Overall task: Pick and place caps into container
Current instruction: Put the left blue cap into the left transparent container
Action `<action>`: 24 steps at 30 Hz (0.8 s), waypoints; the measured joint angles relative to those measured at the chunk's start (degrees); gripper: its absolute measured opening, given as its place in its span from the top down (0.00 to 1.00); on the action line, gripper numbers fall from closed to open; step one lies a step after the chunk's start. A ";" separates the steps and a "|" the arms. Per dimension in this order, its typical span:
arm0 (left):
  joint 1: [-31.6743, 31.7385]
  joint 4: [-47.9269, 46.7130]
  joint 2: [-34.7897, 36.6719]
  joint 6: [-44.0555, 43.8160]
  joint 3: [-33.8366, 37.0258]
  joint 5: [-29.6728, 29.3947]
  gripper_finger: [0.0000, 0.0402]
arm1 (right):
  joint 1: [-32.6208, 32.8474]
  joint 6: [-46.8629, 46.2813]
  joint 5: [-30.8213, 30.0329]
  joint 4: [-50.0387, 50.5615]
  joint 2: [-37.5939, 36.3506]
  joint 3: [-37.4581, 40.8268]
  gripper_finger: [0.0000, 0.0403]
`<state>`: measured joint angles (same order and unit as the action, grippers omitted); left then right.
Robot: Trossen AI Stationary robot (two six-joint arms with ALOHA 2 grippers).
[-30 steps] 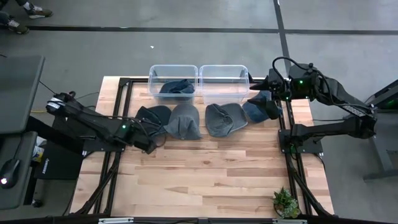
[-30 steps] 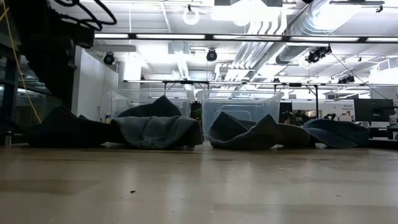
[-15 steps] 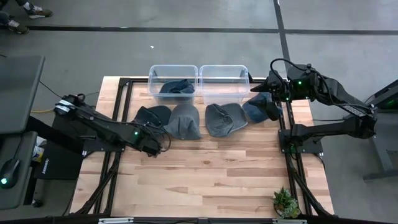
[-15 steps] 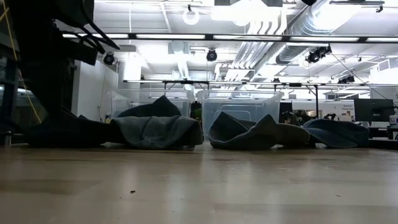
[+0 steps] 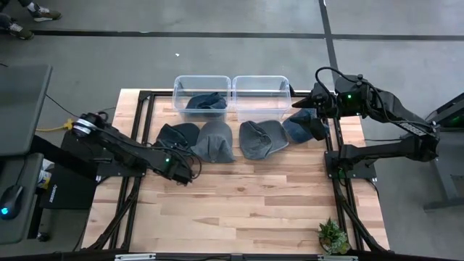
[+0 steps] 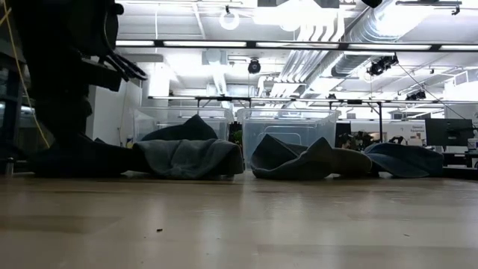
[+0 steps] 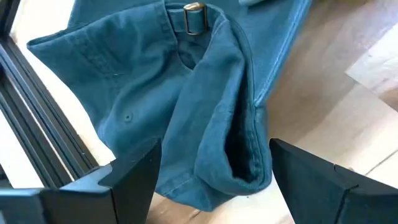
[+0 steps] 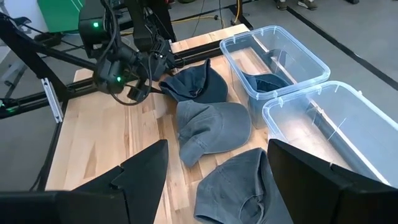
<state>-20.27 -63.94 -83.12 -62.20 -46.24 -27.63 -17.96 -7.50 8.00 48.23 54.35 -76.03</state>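
While one cap (image 5: 206, 101) already lies in the left container (image 5: 202, 93) and the right container (image 5: 261, 93) looks bare, I judge I'm on the approach to the next pick; my left gripper (image 5: 187, 175) hangs with its fingers spread and nothing between them, just beside the leftmost dark blue cap (image 5: 177, 135), which lies crumpled on the table (image 5: 239, 196) directly ahead of the fingers; next I need to descend, straddle a fold, and close; my right gripper (image 5: 303, 102) waits released above the rightmost cap (image 5: 304, 127).
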 joint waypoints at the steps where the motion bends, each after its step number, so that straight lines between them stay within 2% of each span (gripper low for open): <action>1: 0.02 0.17 -0.37 -0.23 0.00 -0.05 0.27 | 0.00 -0.10 0.06 0.00 0.00 0.00 0.33; 7: 0.04 1.33 -2.33 -3.86 0.56 -0.54 0.27 | 0.00 -1.45 0.10 0.02 0.00 0.00 0.33; 13: 1.50 6.11 -2.44 -8.24 4.20 3.21 0.27 | 0.00 -2.13 0.10 0.02 0.02 0.00 0.33; 24: 6.10 12.80 -2.05 -4.27 6.82 7.52 0.29 | 0.00 -2.95 0.10 0.00 0.02 0.00 0.33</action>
<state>-14.17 -51.14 -85.17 -66.47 -39.42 -20.12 -17.96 -10.45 8.10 48.23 54.37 -76.03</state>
